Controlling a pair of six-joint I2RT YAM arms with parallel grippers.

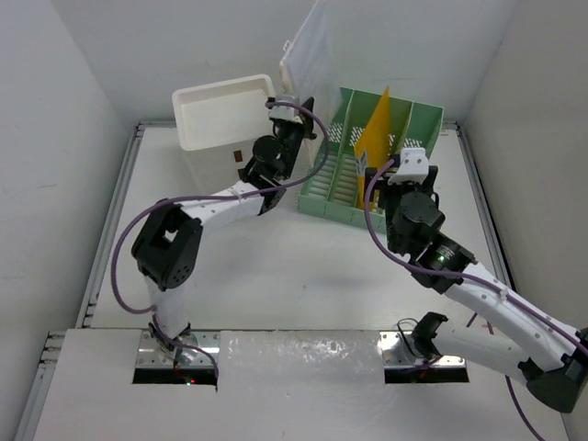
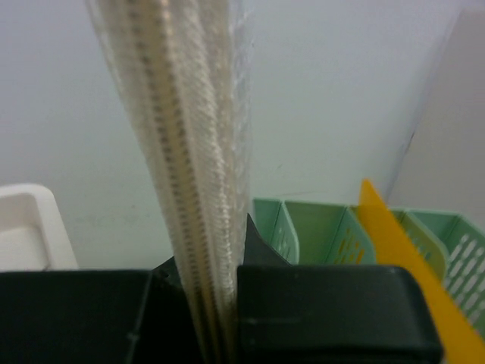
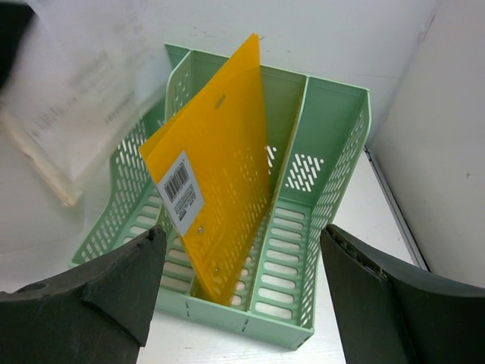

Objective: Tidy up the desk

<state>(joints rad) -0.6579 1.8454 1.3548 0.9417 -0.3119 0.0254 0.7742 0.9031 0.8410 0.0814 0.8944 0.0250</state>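
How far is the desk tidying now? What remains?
Done: the yellow folder stands in the green rack. In hand: the left gripper holds a clear folder upright by the rack. Left, probably: slotting it in; the right gripper is open and empty.

We see a white counter edged with silver rails. At its far side stand a white box on the left and, near it to the right, a green slotted file rack, set askew.
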